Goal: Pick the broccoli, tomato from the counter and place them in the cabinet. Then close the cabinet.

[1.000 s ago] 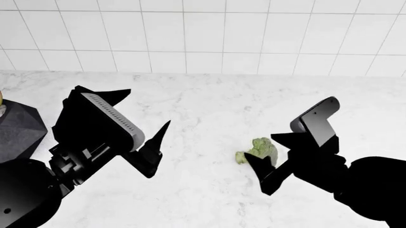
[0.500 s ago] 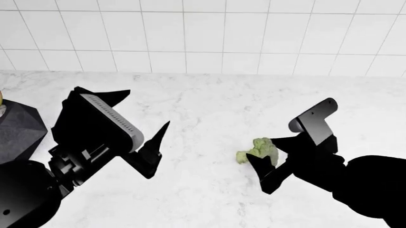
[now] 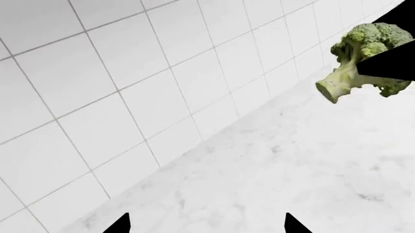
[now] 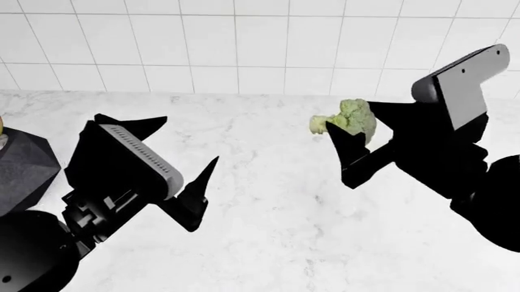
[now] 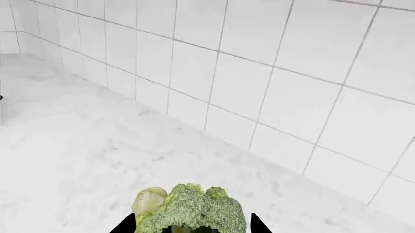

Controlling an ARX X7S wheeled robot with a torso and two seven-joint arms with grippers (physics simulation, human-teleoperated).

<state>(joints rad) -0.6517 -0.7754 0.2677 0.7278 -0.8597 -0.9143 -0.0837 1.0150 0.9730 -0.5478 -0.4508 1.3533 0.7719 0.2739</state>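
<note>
- Currently, my right pincer is clamped on the broccoli, holding it in the air clear of the desk, in front of the white tiled wall.
- The head view shows the floret's lumpy head between my two dark fingers, its pale stem end pointing toward my left side.
- The right wrist view shows the broccoli seated between the fingertips, stem end pale at one side, with the marble surface and the wall behind it.
- The left wrist view shows the broccoli aloft, partly covered by a black finger of the right pincer, with no contact with the desk.
- My left pincer is spread wide and holds nothing; it hangs over the desk, well apart from the broccoli. Only its two fingertips appear in its own wrist view.
- A dark faceted object stands on the desk at my far left, partly behind my left arm.
- The tomato is not visible in any view.
- The cabinet is not visible in any view.
</note>
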